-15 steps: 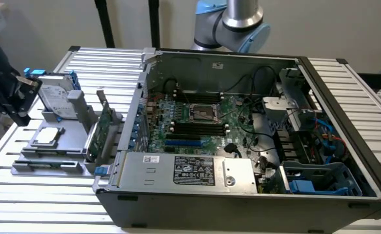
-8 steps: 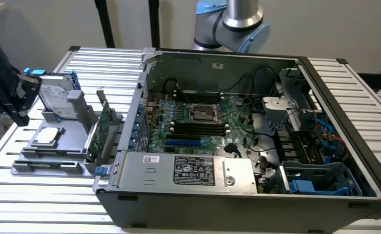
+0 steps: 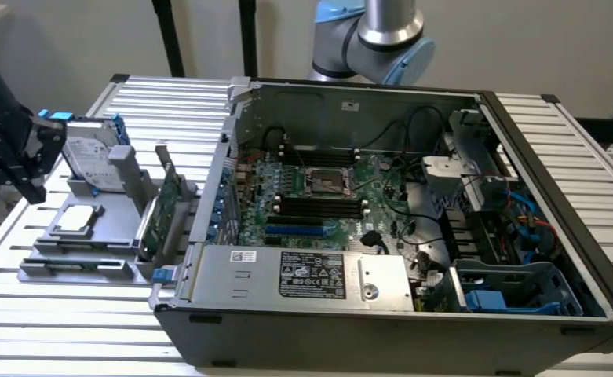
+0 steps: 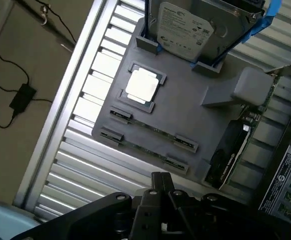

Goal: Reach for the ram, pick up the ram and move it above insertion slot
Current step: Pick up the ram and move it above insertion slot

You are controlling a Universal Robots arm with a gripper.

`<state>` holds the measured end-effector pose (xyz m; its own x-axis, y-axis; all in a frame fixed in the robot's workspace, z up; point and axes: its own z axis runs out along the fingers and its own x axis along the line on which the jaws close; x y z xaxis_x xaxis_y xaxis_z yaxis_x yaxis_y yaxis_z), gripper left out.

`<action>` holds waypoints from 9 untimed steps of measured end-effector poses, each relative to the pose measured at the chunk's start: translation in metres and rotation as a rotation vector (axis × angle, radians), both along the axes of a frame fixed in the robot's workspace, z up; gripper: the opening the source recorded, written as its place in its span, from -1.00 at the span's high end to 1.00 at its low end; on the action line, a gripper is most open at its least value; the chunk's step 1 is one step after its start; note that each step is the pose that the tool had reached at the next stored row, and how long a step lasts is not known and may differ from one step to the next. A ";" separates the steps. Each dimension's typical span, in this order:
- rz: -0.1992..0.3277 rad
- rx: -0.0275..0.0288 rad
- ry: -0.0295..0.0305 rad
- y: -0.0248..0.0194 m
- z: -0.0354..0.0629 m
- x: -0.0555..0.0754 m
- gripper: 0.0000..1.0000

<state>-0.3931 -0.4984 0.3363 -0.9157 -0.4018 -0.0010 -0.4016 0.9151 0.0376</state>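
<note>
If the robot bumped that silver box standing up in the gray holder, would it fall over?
Probably not: the hard drive stands on edge, but the gray holder has uprights bracing its lower edge. Its metal case looks stiff and likely heavy for its size. The smooth label face may be slippery.

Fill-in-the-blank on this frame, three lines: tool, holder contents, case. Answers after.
1. The tool is ___ and grips nothing.
2. On the grey holder, the square chip lies between the hard drive and the ___.
3. The computer case lies with its side ___, so the motherboard shows.
Missing words: shut; ram; open.
</note>
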 end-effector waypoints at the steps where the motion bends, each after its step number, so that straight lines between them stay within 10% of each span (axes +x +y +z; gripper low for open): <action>1: 0.018 0.0000 -0.0005 0.0000 0.0000 0.000 0.79; 9: 0.163 0.0000 -0.0060 0.0000 0.0000 0.000 0.79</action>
<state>-0.3931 -0.4985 0.3363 -0.8381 -0.5454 -0.0063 -0.5453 0.8375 0.0347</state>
